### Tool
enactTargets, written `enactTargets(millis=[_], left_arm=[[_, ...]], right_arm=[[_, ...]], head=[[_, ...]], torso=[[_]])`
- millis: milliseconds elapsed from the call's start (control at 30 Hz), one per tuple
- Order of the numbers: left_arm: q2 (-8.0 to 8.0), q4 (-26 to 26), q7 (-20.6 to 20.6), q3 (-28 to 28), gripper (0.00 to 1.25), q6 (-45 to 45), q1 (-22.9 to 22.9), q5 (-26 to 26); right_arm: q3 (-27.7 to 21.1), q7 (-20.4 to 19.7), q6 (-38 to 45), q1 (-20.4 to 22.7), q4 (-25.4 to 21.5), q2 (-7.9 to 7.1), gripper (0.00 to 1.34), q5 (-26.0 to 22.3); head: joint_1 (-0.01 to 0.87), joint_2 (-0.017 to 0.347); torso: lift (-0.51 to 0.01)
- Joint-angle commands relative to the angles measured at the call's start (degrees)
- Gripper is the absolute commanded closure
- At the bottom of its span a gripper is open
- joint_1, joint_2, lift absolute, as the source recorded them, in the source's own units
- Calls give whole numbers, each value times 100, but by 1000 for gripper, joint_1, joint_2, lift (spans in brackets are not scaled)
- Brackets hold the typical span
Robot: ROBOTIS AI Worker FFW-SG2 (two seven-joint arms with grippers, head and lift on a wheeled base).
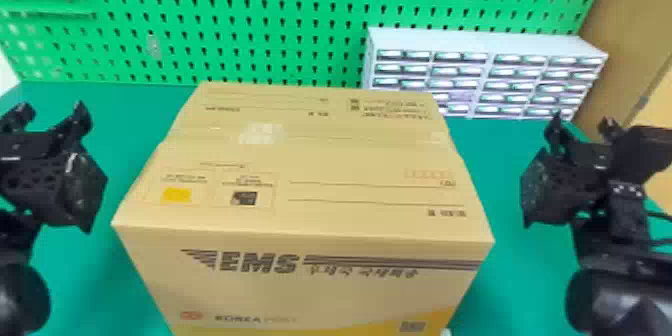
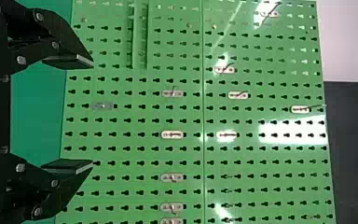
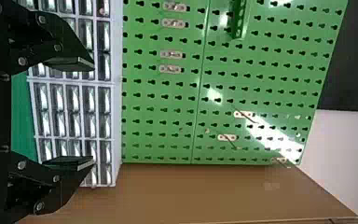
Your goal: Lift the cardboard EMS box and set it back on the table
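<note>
The large cardboard EMS box (image 1: 310,210) stands closed at the middle of the green table, its printed side toward me. To its left, apart from it, is my left gripper (image 1: 54,115); in the left wrist view the left gripper (image 2: 93,113) is open with nothing between its fingers. My right gripper (image 1: 582,127) is off the box's right side, not touching it. In the right wrist view the right gripper (image 3: 94,114) also stands open and holds nothing.
Behind the box a green pegboard (image 1: 225,35) rises with clips on it. A pale cabinet of small drawers (image 1: 485,42) stands at the back right. Green tabletop (image 1: 130,110) shows on both sides of the box. A brown panel (image 1: 625,25) is at the far right.
</note>
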Motion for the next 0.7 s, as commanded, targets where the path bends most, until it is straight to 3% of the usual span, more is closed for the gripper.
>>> enactTargets(millis=[0,667], left_arm=[[0,0,0,4,492,0,-2,30],[0,0,0,4,492,0,-20,30]], right_arm=[[-20,0,12,-32,3,22,541,10],[24,0,12,-102,3,30,541,54]], head=[[678,-15],[678,-15]], torso=[[-96],[-96]])
